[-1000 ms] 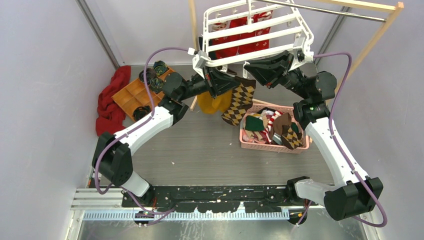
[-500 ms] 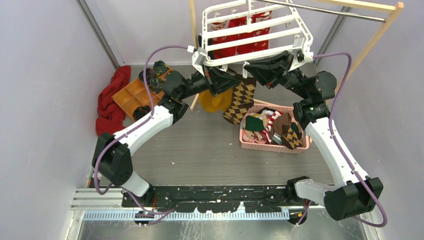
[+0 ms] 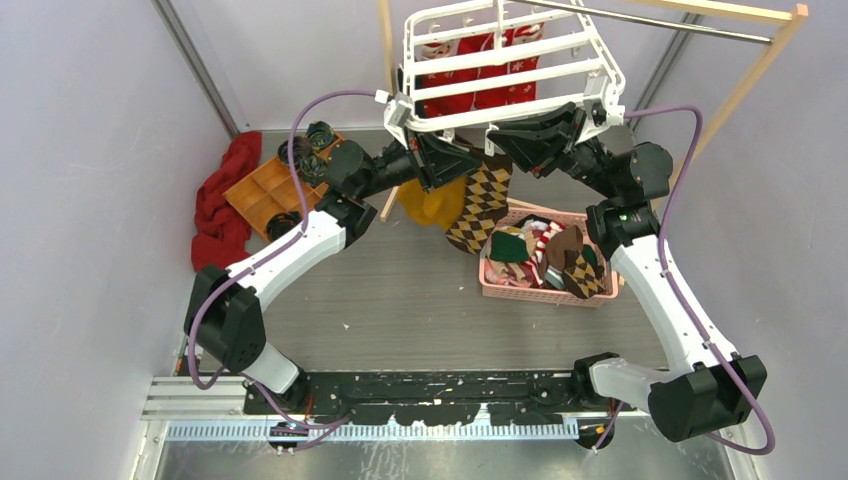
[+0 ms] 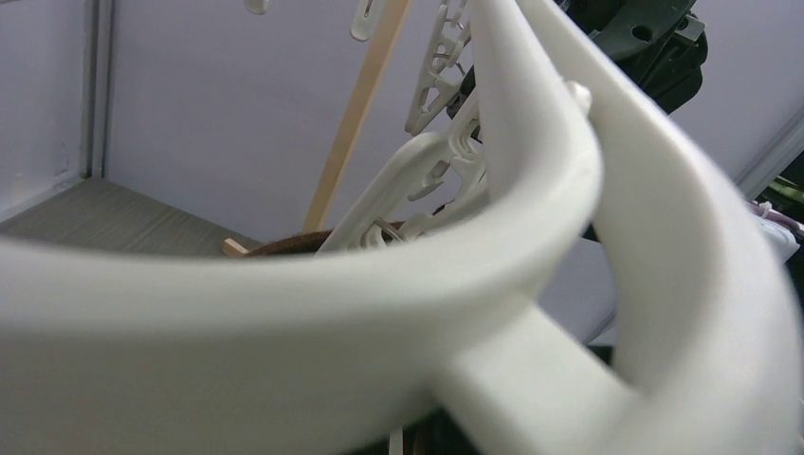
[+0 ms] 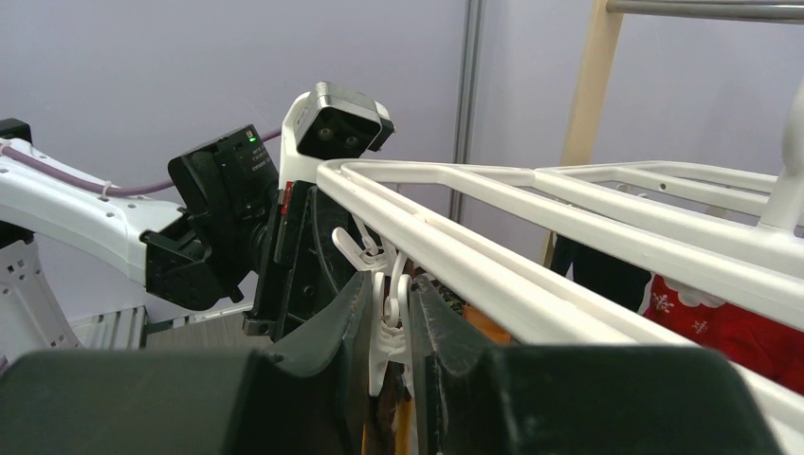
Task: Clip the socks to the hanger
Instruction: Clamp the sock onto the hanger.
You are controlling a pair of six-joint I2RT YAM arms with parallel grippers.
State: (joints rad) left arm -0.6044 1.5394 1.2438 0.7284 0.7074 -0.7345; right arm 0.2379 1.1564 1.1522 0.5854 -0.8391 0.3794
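Grey wood-grain table between pale lilac walls, with two robot arms reaching up to a sock hanger.

Large white plastic rectangular hanger (image 3: 512, 68) with crossbars hangs high at the far side of the table (image 3: 400, 290), by a wooden rack with a metal rod (image 3: 765, 55); red socks with white snowflakes (image 3: 470, 100) hang inside it. Right gripper (image 5: 389, 299) is at the hanger's near rail, its jaws narrow, pinching a small white dangling clip (image 5: 387, 332). Left gripper (image 3: 455, 160) sits just under the same rail, facing the right one; hanger plastic fills its wrist view, so I cannot tell how its jaws stand. Brown sock with cream argyle diamonds (image 3: 482, 205) and mustard-yellow sock (image 3: 428, 205) hang side by side below the two grippers. Pink plastic basket (image 3: 540, 292) of mixed socks rests beneath the right arm. Red cloth (image 3: 220, 205) and orange wooden tray (image 3: 262, 190) lie at far left.
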